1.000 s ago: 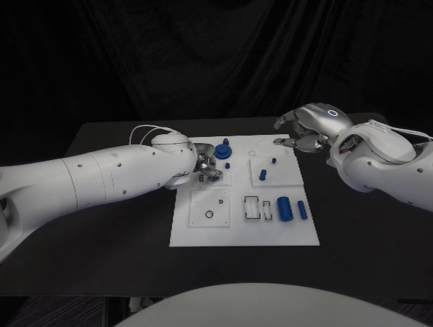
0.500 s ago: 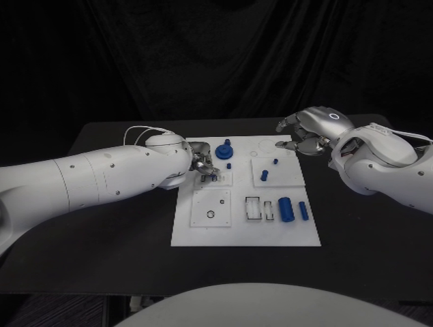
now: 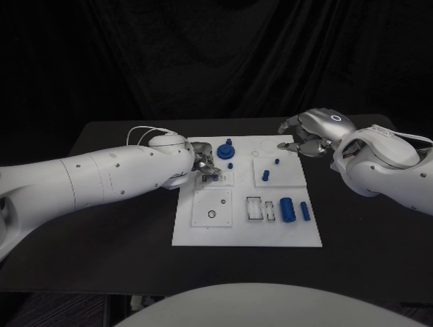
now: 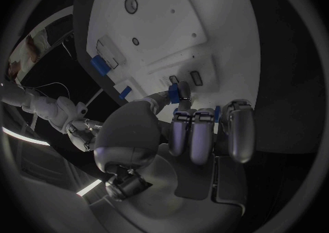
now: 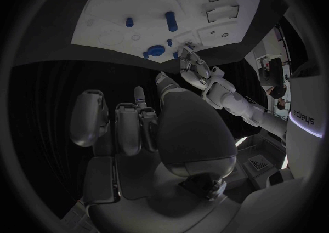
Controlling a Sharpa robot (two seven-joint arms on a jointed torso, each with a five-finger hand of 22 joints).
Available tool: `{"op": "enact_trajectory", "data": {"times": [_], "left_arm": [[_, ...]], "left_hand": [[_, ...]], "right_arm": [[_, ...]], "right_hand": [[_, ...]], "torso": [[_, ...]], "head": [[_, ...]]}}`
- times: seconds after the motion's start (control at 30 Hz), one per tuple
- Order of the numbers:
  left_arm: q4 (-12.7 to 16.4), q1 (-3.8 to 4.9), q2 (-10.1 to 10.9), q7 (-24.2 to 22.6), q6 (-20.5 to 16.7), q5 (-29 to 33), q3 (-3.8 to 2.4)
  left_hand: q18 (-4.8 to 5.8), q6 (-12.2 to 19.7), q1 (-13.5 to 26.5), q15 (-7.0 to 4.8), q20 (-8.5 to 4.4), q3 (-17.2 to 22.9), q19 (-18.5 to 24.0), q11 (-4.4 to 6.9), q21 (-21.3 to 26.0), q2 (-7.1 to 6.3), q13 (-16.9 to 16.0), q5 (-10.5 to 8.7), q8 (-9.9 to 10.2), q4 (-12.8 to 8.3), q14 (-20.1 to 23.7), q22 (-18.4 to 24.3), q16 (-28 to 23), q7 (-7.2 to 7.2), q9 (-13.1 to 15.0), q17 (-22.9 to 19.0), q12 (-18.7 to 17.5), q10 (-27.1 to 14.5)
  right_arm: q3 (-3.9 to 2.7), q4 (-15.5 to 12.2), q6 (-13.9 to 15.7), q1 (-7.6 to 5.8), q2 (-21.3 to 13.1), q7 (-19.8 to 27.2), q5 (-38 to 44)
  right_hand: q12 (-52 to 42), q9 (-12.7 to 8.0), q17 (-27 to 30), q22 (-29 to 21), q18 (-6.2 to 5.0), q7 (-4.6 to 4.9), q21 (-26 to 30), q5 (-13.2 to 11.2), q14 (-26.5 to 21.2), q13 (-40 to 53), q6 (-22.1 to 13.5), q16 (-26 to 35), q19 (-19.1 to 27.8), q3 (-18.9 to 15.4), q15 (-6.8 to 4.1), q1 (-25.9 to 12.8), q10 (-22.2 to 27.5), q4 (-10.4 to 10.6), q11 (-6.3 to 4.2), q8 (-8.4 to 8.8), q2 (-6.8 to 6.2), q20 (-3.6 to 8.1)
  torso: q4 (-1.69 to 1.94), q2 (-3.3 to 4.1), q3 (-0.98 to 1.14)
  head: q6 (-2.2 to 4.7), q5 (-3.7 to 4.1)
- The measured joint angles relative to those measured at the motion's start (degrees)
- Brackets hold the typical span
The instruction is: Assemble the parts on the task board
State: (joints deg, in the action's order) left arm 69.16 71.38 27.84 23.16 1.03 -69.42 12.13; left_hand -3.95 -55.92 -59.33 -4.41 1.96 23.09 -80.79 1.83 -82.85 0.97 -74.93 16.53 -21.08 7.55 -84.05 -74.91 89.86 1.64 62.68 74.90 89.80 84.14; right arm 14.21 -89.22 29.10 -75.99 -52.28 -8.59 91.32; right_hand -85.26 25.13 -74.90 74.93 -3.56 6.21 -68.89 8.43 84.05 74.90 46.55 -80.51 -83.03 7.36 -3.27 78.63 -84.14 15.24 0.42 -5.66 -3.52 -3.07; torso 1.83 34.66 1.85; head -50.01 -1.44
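Over the far left part of the white rectangular task board (image 3: 245,225), the left hand (image 3: 204,167) has its fingers curled in, and its fingertips (image 4: 180,93) pinch a small blue plastic part (image 4: 175,91) just above the board's surface, close to a pair of small rectangular slots (image 4: 185,79). The piece looks short and blocky; most of it is hidden by the fingers, so its full shape cannot be told. It is probably light and stiff, with smooth sides that could slip, so a pinch across its flat sides, leaving its lower end free to enter a slot, seems the best hold. Beyond that hand, a blue knob-topped part (image 3: 225,148) stands upright near the far edge, two small blue pegs (image 3: 265,174) stand in the far right panel, and a stout blue cylinder (image 3: 286,209) lies beside a slimmer blue pin (image 3: 305,210) at the near right. The right hand (image 3: 307,142) hovers at the board's far right corner, fingers loosely bent and apart, holding nothing. The board lies on the black table (image 3: 374,238).
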Motion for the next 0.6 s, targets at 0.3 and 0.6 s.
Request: {"op": "enact_trajectory", "data": {"times": [0.3, 0.6], "left_arm": [[-0.19, -0.54, -0.08, 0.01, -0.05, -0.01, -0.08], [-0.25, -0.82, -0.17, -0.03, -0.59, -0.05, -0.11]], "left_hand": [[0.00, -0.21, 0.77, 0.00, 0.00, -0.46, 0.00, 0.00, 0.00, 0.24, 0.00, -2.27, 0.45, 0.76, 0.00, 0.00, 0.00, 0.19, 0.32, 0.00, 0.00, 0.00], [0.00, -0.60, 1.40, 0.00, 0.00, -1.05, 0.00, -0.01, 0.20, 0.22, 0.01, -3.42, 1.01, 1.66, 0.00, 0.01, 0.00, 0.20, 0.61, 0.04, 0.00, 0.00]], "right_arm": [[0.00, 0.05, -0.10, 0.02, 0.04, 0.00, 0.00], [0.00, 0.20, -0.19, 0.11, 0.16, 0.00, 0.00]], "right_hand": [[0.00, -0.02, 0.00, 0.00, 0.00, 0.00, 0.00, 0.19, 0.00, 0.00, 0.00, 0.00, 0.00, 0.00, 0.00, 0.00, 0.00, 0.00, 0.00, 0.00, 0.00, 0.00], [0.00, -0.02, 0.00, -0.01, 0.00, 0.00, 0.00, 0.19, 0.00, 0.00, 0.00, 0.00, 0.00, 0.00, 0.00, 0.00, 0.00, 0.00, 0.00, 0.00, 0.00, 0.00]], "torso": [[-0.09, 0.05, 0.03], [-0.09, -0.05, 0.05]], "head": [[-0.01, -0.09], [-0.01, -0.07]]}}
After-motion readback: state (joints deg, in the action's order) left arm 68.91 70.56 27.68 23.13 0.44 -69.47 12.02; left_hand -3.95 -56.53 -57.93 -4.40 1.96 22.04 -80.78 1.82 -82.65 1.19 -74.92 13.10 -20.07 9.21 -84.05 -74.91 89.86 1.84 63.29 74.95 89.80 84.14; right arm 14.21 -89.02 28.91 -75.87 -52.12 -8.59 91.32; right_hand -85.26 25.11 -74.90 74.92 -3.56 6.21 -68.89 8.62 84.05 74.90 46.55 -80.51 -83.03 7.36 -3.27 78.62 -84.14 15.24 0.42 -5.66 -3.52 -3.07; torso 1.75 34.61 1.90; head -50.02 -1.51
